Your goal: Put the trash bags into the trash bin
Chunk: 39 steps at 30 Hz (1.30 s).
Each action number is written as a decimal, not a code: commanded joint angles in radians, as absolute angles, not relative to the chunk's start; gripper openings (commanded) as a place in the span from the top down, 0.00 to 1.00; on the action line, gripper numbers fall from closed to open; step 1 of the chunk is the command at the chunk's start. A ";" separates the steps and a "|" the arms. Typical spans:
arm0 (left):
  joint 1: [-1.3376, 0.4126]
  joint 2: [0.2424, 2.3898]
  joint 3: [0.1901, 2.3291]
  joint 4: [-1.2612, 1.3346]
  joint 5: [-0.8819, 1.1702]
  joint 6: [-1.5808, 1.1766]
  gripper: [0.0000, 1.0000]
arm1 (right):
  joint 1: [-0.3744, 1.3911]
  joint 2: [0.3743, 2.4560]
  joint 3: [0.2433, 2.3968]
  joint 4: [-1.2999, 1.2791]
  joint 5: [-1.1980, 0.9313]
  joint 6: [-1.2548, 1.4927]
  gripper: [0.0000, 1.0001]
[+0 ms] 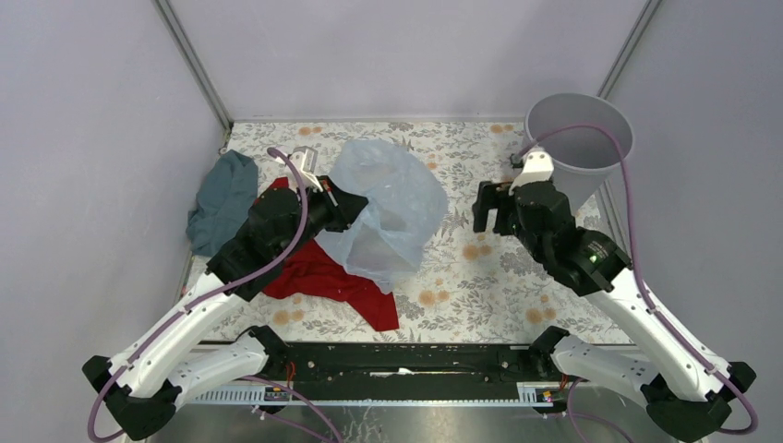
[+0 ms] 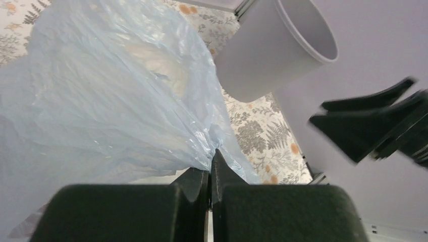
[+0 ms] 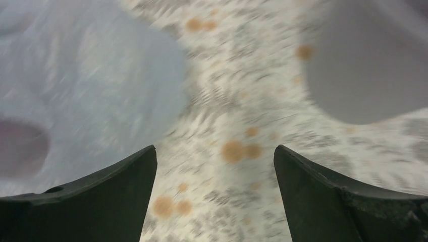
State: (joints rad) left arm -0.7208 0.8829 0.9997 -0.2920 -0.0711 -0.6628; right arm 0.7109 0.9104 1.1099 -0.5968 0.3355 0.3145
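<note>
Left pincer (image 2: 211, 169) clamps trash bag (image 2: 101, 101); right pincer (image 3: 214, 151) agape.

The top camera looks down from above and behind at six o'clock over the whole table (image 1: 462, 286), the left wrist camera looks close toward the trash bin (image 1: 580, 138) at one o'clock, and the right wrist camera looks low between trash bag (image 1: 388, 198) and bin, both seen in all views.
</note>
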 commanded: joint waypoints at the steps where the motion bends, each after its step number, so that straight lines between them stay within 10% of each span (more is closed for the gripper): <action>1: -0.721 0.853 0.986 -0.329 -0.098 -0.588 1.00 | 0.710 0.971 1.264 -0.644 0.826 0.216 0.09; 23: -0.720 0.838 0.972 -0.377 0.069 -0.564 1.00 | 0.096 1.681 1.896 -0.855 0.165 0.067 0.00; 39: -0.721 0.829 0.975 -0.405 -0.052 -0.516 1.00 | 0.123 1.687 1.821 -0.911 0.059 0.082 0.89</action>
